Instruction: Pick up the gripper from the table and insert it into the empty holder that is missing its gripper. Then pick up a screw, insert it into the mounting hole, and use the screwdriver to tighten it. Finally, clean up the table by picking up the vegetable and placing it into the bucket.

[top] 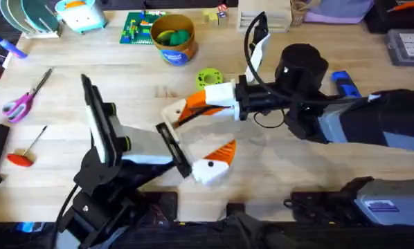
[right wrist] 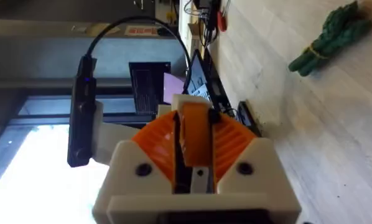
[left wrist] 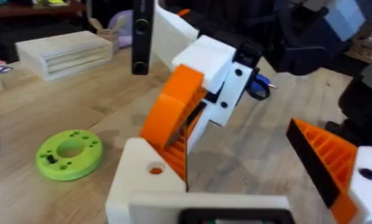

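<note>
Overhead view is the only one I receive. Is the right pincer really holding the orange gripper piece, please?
Observer: Yes. In the right wrist view the right pincer is shut on the orange gripper piece, which stands between its two pads.
Operator: And the vegetable, where does it lie?
Observer: The vegetable lies on bare table wood, not in the bucket.
Operator: Is the piece at the holder?
Observer: The left wrist view shows the right pincer's tip down against the white holder. Whether the piece is seated, I cannot tell.
</note>
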`<action>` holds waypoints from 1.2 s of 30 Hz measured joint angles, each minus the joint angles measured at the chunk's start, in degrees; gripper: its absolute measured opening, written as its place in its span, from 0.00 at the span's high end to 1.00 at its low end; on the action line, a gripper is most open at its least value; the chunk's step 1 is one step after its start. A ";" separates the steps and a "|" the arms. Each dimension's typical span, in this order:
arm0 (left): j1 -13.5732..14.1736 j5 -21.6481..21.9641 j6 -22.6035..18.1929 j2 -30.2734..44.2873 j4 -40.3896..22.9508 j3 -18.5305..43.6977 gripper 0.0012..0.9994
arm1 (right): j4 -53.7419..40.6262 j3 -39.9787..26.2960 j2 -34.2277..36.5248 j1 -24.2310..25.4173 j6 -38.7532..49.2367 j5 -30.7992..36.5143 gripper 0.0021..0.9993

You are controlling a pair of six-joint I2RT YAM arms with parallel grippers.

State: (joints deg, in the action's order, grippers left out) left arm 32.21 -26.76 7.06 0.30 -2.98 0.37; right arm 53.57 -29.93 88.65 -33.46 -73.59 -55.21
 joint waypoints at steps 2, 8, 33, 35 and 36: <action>0.67 -1.39 0.01 0.00 0.00 -0.01 0.01 | 0.03 -0.07 0.10 0.08 0.36 -1.79 0.67; 0.65 -3.10 0.05 0.00 0.00 0.01 0.01 | 0.14 -0.28 0.10 1.12 0.80 -5.66 0.55; 0.97 -5.63 0.07 0.00 0.03 0.00 0.01 | -3.66 -0.44 0.14 5.00 5.91 -4.59 0.01; 0.97 -5.63 0.08 0.00 0.02 0.01 0.01 | -3.42 -0.44 0.14 7.56 6.37 -3.47 0.01; 0.97 -5.63 0.08 0.00 0.02 0.00 0.01 | -3.43 -0.49 0.14 8.78 6.46 -2.97 0.01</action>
State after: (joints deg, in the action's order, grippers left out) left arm 33.19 -32.38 7.14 0.30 -2.96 0.37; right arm 50.14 -30.42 88.79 -24.68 -67.13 -58.19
